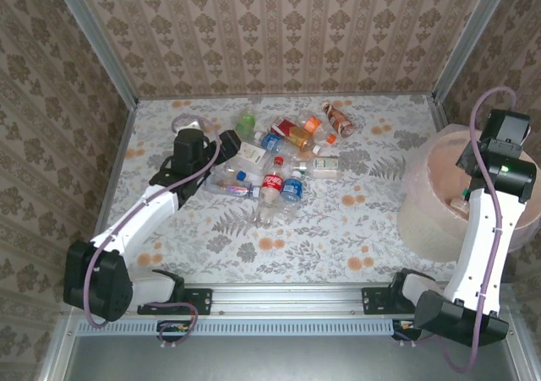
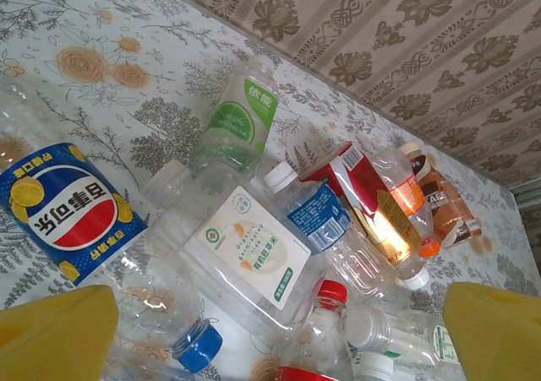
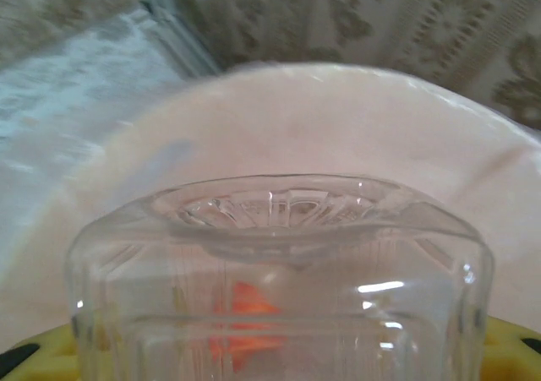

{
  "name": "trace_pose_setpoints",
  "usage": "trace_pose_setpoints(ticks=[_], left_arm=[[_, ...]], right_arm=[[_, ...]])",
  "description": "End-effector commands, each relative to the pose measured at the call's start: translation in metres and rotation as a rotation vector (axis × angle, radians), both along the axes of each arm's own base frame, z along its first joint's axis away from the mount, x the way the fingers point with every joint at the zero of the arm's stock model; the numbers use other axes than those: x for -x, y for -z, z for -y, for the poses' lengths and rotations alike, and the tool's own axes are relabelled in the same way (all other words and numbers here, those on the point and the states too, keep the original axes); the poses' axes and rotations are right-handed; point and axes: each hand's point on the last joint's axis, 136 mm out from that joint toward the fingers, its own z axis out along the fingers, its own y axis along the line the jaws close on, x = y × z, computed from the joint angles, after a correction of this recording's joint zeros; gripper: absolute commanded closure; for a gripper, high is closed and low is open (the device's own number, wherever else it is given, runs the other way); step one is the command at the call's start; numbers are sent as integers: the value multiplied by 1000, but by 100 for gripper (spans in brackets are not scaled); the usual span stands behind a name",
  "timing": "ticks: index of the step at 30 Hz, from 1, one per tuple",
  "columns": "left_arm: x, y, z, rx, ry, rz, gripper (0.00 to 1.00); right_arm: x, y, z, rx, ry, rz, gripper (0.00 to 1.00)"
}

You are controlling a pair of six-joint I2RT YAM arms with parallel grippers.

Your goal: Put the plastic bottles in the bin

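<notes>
The left fingers point(image 2: 59, 330) stand wide apart and empty, the plastic bottles point(image 2: 254, 254) heaped on the desk point(image 2: 84, 26) just beyond them. The right fingers point(image 3: 511, 356) clamp a clear bottle point(image 3: 279, 271), the bin point(image 3: 338, 119) just beyond.

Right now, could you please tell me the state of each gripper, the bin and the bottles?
Left gripper: open, over the piled bottles.
Right gripper: shut on a clear plastic bottle.
Large round pale pinkish bin: upright, open-topped.
Red-labelled Coca-Cola bottle: lying flat, red cap on.
</notes>
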Motion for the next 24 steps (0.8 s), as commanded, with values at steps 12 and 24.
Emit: trace_pose_setpoints(ticks=[12, 24], left_arm=[[-2, -17, 20, 1, 49, 17, 0], [-2, -16, 19, -14, 43, 3, 0]], right_arm=[[61, 23, 57, 263, 299, -225, 44], [74, 27, 65, 330, 372, -271, 23]])
